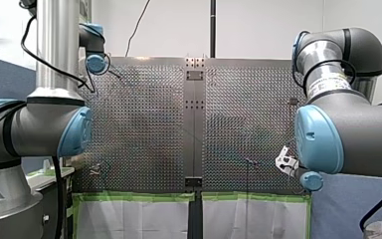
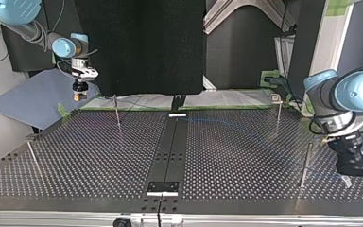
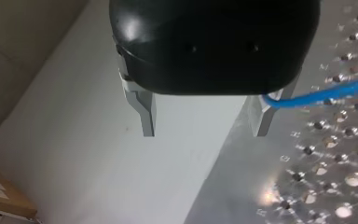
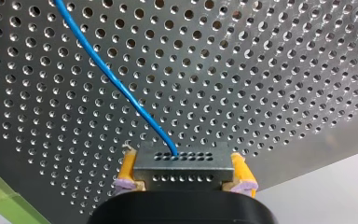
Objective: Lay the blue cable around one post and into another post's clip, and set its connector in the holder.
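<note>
Clamping the grey connector [image 4: 182, 169] between its yellow pads [image 4: 127, 169], my right gripper [image 4: 185, 164] hangs over the perforated worktop [image 4: 270, 70]. The blue cable [image 4: 116, 86] runs out of the connector's face and away across the holes. My left gripper [image 3: 205, 128] sits at the worktop's edge, its metal fingers [image 3: 148, 112] spread wide with nothing between them. The cable reaches the outer side of one finger there. Thin posts [image 2: 117, 112] stand upright on the worktop.
</note>
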Robot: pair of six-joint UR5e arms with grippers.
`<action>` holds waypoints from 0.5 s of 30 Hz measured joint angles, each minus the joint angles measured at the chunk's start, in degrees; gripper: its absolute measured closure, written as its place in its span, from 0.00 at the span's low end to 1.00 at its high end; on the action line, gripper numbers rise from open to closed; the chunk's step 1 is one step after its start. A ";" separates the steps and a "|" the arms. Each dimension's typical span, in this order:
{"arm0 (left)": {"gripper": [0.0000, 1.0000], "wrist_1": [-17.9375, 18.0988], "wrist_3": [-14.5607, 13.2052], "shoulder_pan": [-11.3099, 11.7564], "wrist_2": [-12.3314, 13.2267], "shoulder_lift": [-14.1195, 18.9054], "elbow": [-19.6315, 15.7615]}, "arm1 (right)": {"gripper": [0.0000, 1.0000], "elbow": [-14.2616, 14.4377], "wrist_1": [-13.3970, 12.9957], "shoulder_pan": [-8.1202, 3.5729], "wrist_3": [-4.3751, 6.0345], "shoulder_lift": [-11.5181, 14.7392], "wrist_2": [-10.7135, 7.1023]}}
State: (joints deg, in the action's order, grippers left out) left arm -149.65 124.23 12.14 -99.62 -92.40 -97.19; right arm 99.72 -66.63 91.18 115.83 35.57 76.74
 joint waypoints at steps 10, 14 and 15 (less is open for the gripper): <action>0.00 4.91 4.93 1.13 1.16 -0.05 -4.21 | 1.00 0.00 -0.07 0.01 0.03 0.00 0.00; 0.00 6.69 6.71 1.56 2.11 -0.10 -5.98 | 1.00 0.00 -0.19 0.16 0.03 0.00 0.00; 0.00 7.11 7.15 1.63 2.22 -0.17 -6.40 | 1.00 0.00 -0.22 0.19 0.03 0.00 0.00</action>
State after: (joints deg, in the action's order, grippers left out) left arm -142.53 131.38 13.77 -97.41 -92.57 -103.60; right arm 99.71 -66.85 91.37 115.86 35.56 76.74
